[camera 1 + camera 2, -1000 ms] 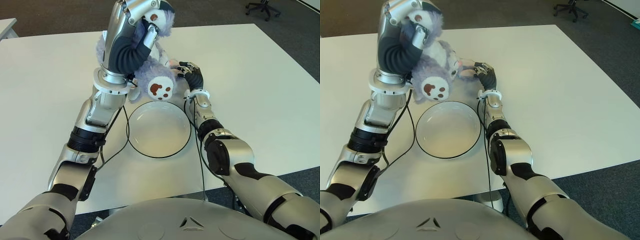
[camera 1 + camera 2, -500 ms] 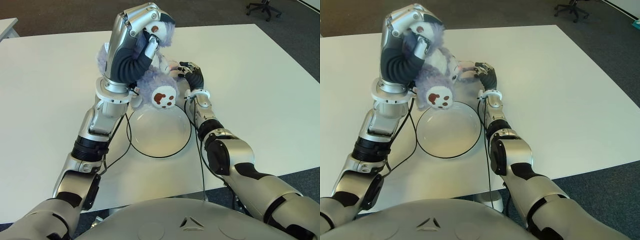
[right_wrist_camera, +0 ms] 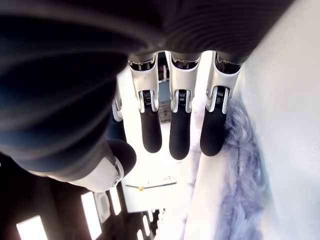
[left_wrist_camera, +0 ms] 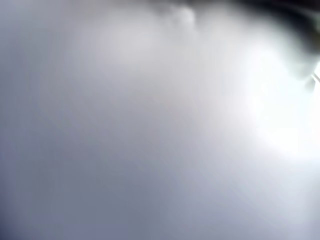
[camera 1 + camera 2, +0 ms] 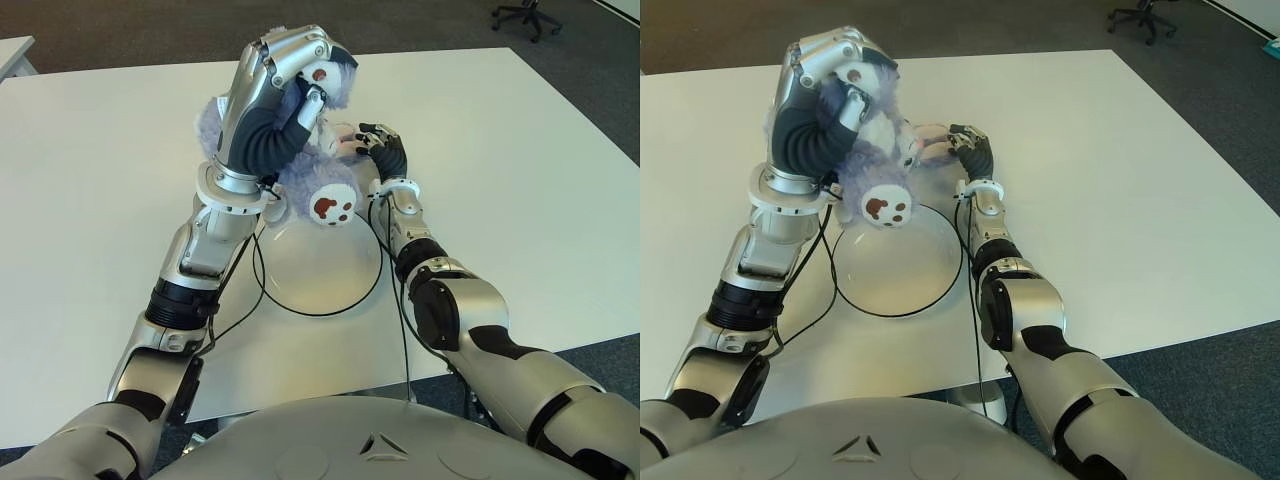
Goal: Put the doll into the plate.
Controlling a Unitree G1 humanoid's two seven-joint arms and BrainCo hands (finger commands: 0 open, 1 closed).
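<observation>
One round white plate with a dark rim [image 5: 318,268] lies nearest us. Beyond it, our left hand [image 5: 285,75], clamped on the fluffy purple doll [image 5: 322,185], has sunk towards its far rim (release seems near). Farther off, our right hand [image 5: 378,142] hovers, fingers relaxed.

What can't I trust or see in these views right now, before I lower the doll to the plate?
- Left wrist view: a pale blur, so it shows nothing of the grip.
- Eye views: the left hand covers much of the doll; finger contact underneath is hidden.
- The plate: its far rim is covered by the doll's foot.
- Right hand: whether it touches the doll is unclear; its wrist view shows only fur beside the extended fingers.
</observation>
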